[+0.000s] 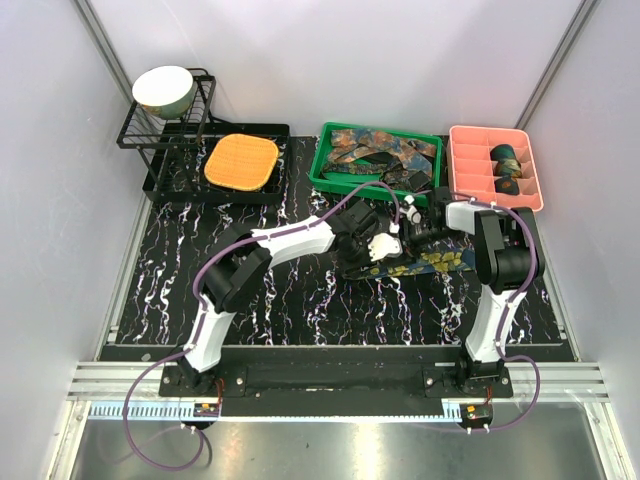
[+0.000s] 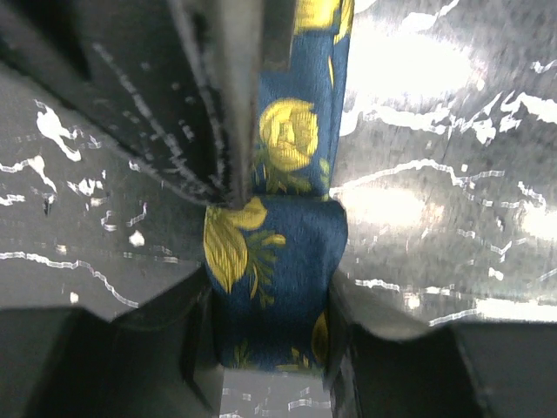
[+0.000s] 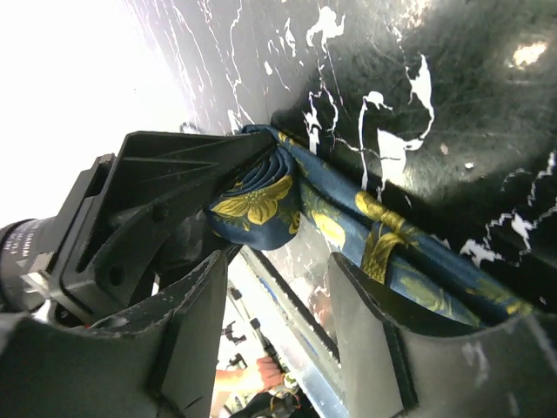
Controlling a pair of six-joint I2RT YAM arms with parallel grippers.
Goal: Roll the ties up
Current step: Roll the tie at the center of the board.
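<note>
One navy tie [image 1: 432,262] is laid left-to-right on the counter [image 1: 300,295], its roll clamped by the left hand [image 2: 270,292]; the right hand [image 3: 278,270] is parted

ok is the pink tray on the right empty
No, dark rolled ties sit in compartments of the pink tray.

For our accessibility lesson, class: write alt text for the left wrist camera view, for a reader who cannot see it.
The left gripper pinches the folded end of a navy tie with yellow flowers; the strip runs away over a black marbled table.
</note>
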